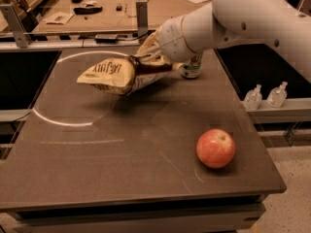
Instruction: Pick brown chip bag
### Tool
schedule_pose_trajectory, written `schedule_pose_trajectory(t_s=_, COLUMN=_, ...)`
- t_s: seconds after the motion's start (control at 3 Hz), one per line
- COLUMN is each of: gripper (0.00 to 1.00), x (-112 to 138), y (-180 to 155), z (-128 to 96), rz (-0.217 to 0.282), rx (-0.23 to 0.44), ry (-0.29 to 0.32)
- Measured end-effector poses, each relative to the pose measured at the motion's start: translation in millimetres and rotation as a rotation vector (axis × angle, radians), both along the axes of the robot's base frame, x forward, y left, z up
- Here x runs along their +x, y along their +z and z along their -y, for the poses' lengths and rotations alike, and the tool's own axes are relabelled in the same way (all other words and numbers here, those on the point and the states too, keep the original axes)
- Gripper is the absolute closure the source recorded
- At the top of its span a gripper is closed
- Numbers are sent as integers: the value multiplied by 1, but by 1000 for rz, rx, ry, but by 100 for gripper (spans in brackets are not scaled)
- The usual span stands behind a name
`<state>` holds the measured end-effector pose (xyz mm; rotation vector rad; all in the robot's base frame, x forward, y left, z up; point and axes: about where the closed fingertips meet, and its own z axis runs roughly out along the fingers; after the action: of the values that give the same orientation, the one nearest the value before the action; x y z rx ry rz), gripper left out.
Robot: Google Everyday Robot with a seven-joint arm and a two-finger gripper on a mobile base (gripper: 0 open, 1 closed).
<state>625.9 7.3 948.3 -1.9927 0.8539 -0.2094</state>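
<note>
The brown chip bag [119, 74] is crinkly tan-yellow and dark brown with upside-down lettering. It hangs in the air above the dark table [97, 154], its shadow beneath it. My gripper [151, 56] is at the bag's right end, shut on the bag's dark brown top edge, with the white arm [243, 18] reaching in from the upper right. The fingers are mostly hidden by the bag and the wrist.
A red apple [215, 148] sits on the table at the front right. A soda can [191, 68] stands behind the arm near the right edge. Two small clear bottles [266, 96] stand on a ledge to the right. A desk [112, 8] lies beyond.
</note>
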Motion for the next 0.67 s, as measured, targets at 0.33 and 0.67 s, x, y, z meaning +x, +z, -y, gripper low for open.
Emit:
schedule_pose_trajectory(t_s=0.33, gripper=100, x=3, y=19, z=11, rz=44, rx=-41, ry=-23)
schedule_pose_trajectory(t_s=0.67, gripper=100, x=15, y=45, z=19, rz=137, rx=-44, ry=-77)
